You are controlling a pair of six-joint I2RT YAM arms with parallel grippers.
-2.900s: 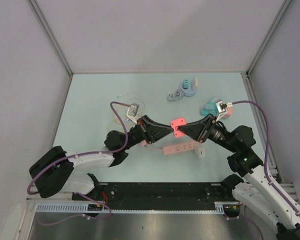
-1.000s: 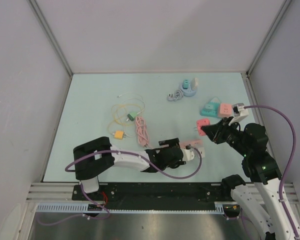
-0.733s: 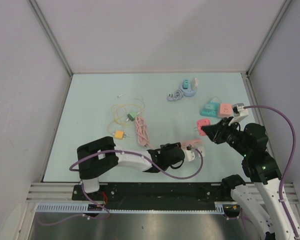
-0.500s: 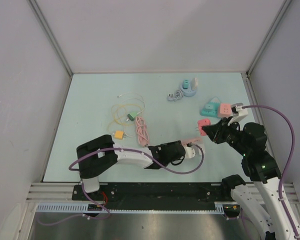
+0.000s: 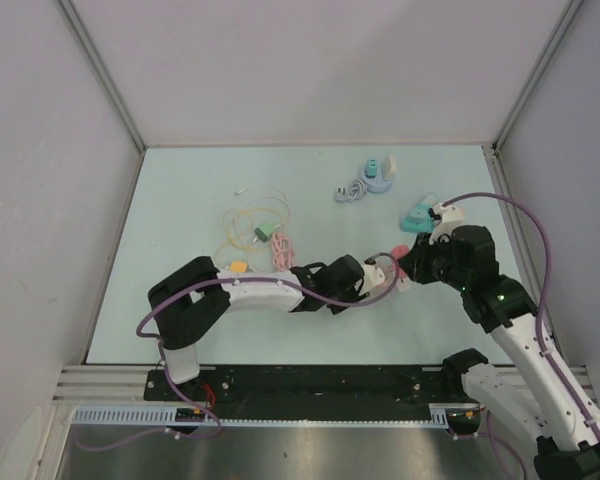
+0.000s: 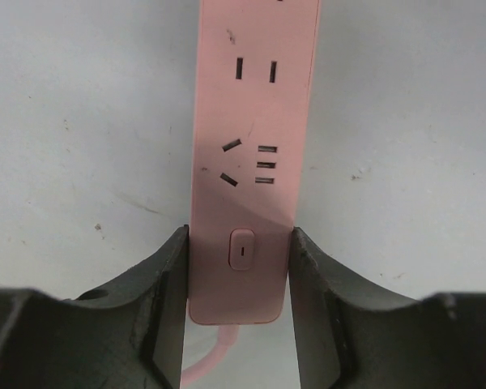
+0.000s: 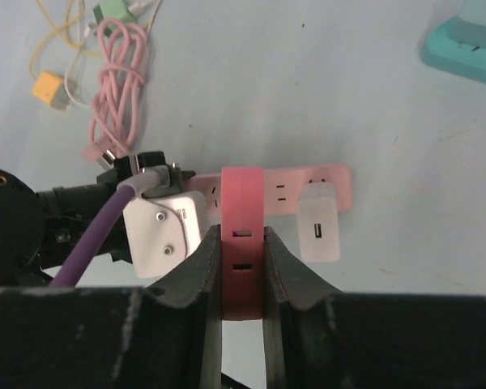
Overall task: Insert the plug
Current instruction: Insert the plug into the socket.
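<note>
The pink power strip (image 6: pixel 255 121) lies on the table, and my left gripper (image 6: pixel 239 275) is shut on its switch end, one finger on each long side. My right gripper (image 7: pixel 243 267) is shut on a red plug adapter (image 7: pixel 243 243) and holds it high over the strip (image 7: pixel 308 182), between the left wrist's white camera box (image 7: pixel 164 231) and a white charger (image 7: pixel 318 229) plugged into the strip. In the top view the left gripper (image 5: pixel 365 276) and the right gripper (image 5: pixel 410 262) meet at the strip (image 5: pixel 384 264), which is mostly covered.
A coiled pink cable (image 5: pixel 280 255) and thin yellow wires with small connectors (image 5: pixel 245 225) lie left of the strip. A teal adapter (image 5: pixel 417 216) sits by the right arm. A blue-green adapter with a grey cable (image 5: pixel 372 176) lies farther back.
My left gripper has moved down to the strip and now grips it. My right gripper has moved right with the red plug adapter, from beside the strip to over it.
</note>
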